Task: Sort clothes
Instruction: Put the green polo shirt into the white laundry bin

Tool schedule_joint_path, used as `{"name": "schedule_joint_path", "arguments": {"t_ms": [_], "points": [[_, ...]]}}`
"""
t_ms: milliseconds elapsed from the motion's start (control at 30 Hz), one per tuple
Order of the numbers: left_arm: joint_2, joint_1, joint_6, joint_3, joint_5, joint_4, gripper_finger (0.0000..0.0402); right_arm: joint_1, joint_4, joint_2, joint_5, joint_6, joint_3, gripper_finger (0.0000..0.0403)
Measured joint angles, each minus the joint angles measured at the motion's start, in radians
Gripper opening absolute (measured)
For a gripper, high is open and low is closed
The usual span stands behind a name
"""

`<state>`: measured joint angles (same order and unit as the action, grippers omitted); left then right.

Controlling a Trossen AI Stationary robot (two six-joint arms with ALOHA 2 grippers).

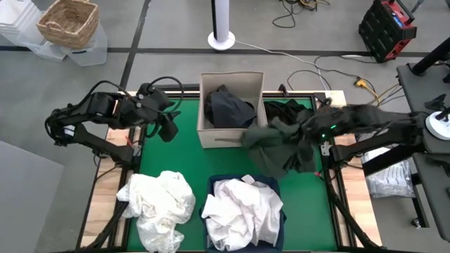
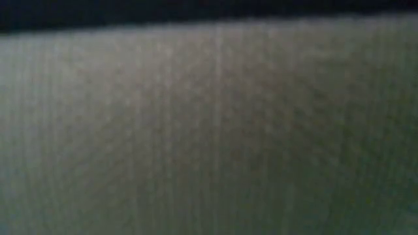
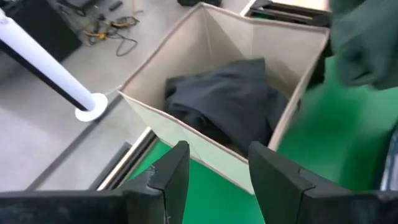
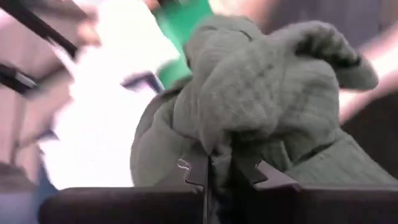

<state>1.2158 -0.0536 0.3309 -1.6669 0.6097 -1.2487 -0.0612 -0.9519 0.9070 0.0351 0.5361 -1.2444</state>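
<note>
A dark olive green garment (image 1: 274, 144) hangs from my right gripper (image 4: 225, 171), which is shut on it above the table's right half, beside the beige box (image 1: 230, 133). A black garment (image 1: 230, 109) lies inside that box, also seen as the black garment (image 3: 227, 102) in the left wrist view. White clothes (image 1: 242, 211) fill the navy bin (image 1: 278, 186) at the near edge, and another white garment (image 1: 158, 200) lies on the green mat. More black clothes (image 1: 288, 107) lie at the far right. My left gripper (image 3: 214, 171) is open, left of the box. My right gripper pinches a bunched fold of the olive garment (image 4: 249, 118) between its two fingers, several layers thick. The cloth bulges out past the fingertips. In the high view the garment hangs below the gripper, slack; I cannot tell whether its lower end (image 1: 278, 165) rests on the mat.
The low view is filled by grey-green cloth close to the lens. The beige box stands at the mat's far middle, the navy bin at the near middle. Bare green mat (image 1: 183, 151) lies between them. A wicker basket (image 1: 68, 22) and cables sit on the floor beyond.
</note>
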Motion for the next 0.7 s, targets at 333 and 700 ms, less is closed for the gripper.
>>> {"name": "schedule_joint_path", "arguments": {"t_ms": [333,700], "points": [[0.0,0.0,-0.001,-0.002,0.111,0.053,0.0145,0.003,0.388,0.105,0.079,-0.296,-0.304,0.0017],[-0.014,0.0,-0.009,-0.008,0.222,0.061,0.0145,0.095,0.525,0.368,0.124,-0.519,-0.591,0.0017]]}}
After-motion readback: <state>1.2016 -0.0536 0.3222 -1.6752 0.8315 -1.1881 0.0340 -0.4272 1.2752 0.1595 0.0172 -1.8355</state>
